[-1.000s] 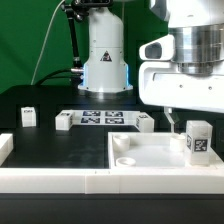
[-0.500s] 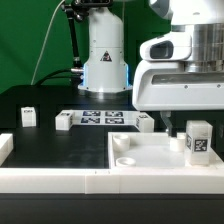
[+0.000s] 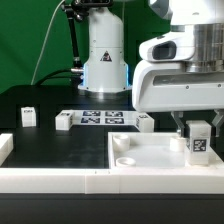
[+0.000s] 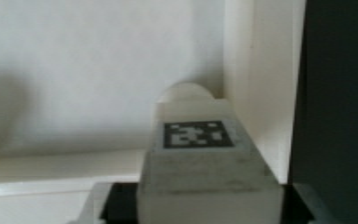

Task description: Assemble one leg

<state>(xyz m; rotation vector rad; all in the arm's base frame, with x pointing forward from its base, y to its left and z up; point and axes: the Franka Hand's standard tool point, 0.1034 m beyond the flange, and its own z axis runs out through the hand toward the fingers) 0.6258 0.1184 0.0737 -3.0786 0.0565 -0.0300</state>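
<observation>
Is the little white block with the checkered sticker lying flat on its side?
No, the leg stands upright on the white panel, its tag facing forward, right under the gripper.

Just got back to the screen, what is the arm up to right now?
The arm's gripper is low over a leg that stands upright on the big white panel, near the exterior view's right edge. The wrist view shows the leg's tagged side close up, between the fingers. Whether the fingers already squeeze it is not clear. Three more legs wait on the black table by the marker board.
</observation>
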